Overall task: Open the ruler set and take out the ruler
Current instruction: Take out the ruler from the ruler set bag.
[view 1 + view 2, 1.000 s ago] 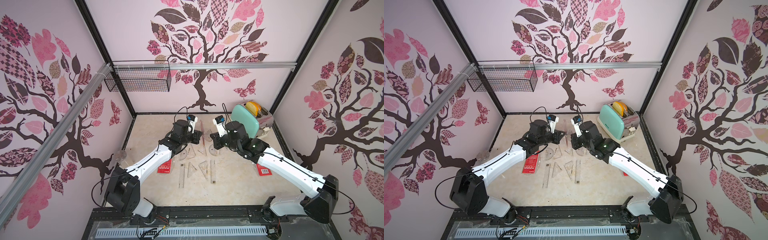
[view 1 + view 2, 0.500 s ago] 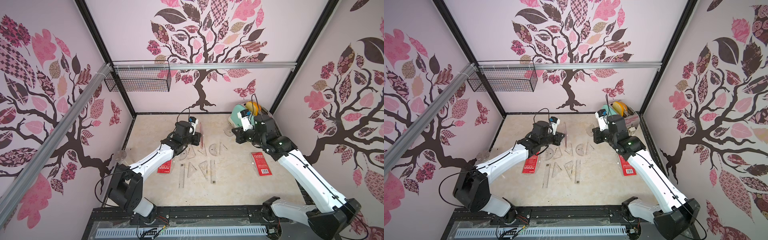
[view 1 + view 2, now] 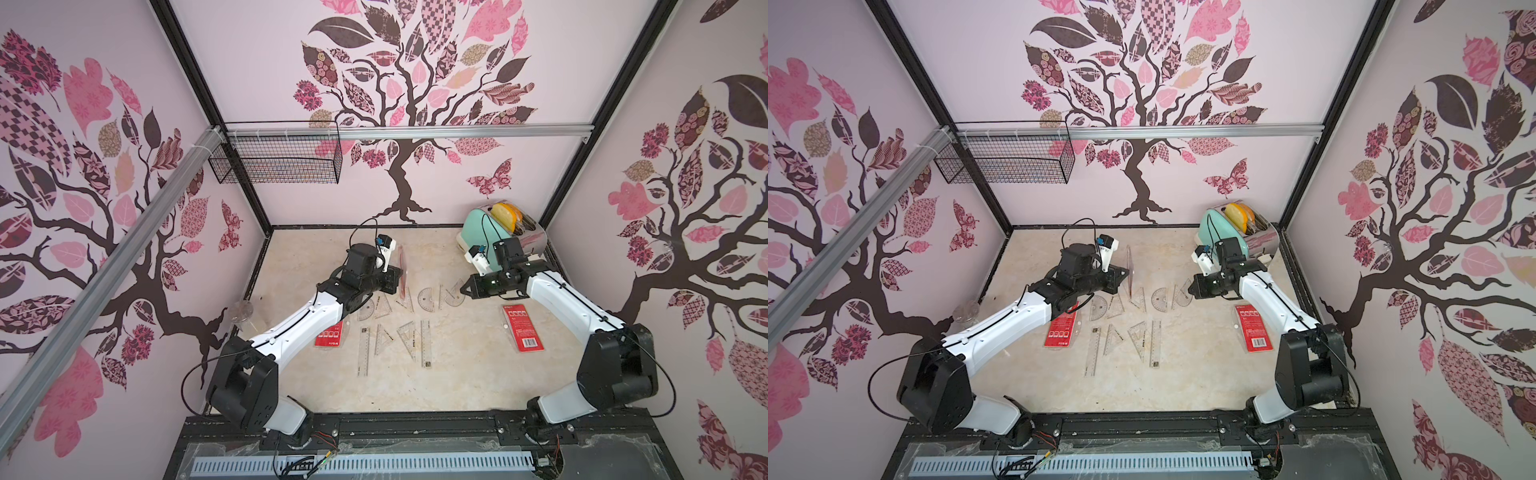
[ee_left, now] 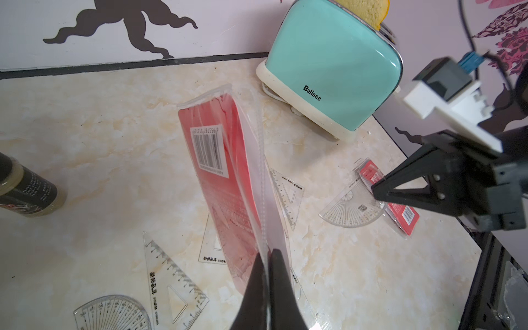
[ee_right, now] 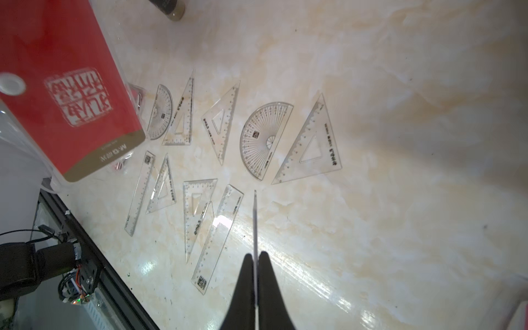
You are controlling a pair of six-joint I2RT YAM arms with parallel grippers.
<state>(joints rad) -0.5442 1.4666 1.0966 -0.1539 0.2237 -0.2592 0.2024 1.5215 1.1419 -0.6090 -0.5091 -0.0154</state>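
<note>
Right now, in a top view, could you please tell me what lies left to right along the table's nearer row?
Red pack under the left arm, long ruler, narrow set square, wide set square, second ruler, red pack with barcode.

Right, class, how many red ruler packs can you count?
3. The held pack is clamped in the left pincer; the second pack lies flat, partly under the left arm; the third pack lies beside the right arm. More may be hidden.
</note>
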